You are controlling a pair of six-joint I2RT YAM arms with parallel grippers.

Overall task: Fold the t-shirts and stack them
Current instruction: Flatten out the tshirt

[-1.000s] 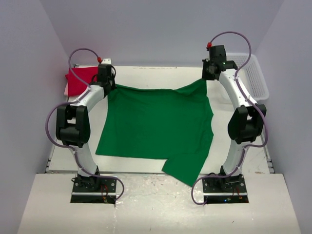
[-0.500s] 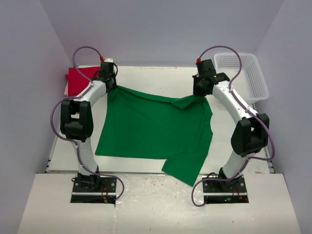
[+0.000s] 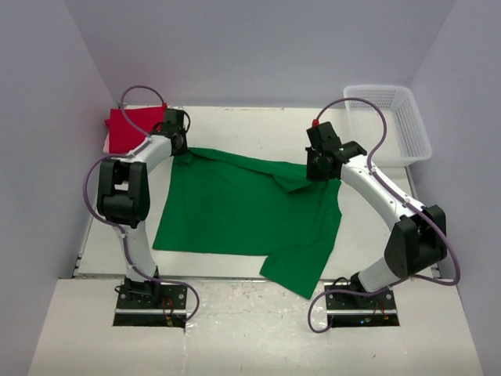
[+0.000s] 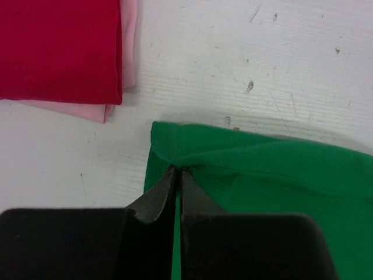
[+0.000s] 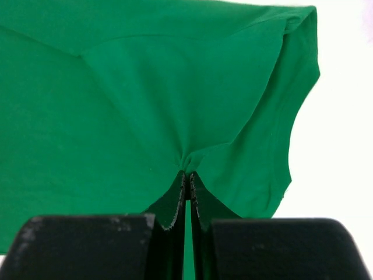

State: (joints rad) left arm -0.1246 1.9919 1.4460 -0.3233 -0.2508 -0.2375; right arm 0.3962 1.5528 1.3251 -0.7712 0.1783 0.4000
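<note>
We find the green t-shirt spread across the middle of the white tabletop. It is a soft, matte knit lying mostly flat, and its near right corner hangs over the tabletop's front edge. Its far edge is raised into a rumpled ridge between the two grippers.

The left gripper is closed on the far left corner of the green t-shirt. The left wrist view shows its dark, tapered fingers pinched together over the stitched hem. The right gripper is closed on the far right part of the same garment. The right wrist view shows the cloth gathered into a puckered point at the fingertips, with creases radiating outward and a curved hemmed edge at the right.

The red t-shirt lies folded as a flat rectangle at the far left corner of the tabletop. In the top view we see only a thin sliver of the pink t-shirt. The left wrist view shows it plainly as a pale folded layer under the red one, protruding along two edges. That view also resolves scuffs and specks on the tabletop.

Only the top view shows the white mesh basket, a rigid perforated plastic tub at the far right corner, apart from the green t-shirt.
</note>
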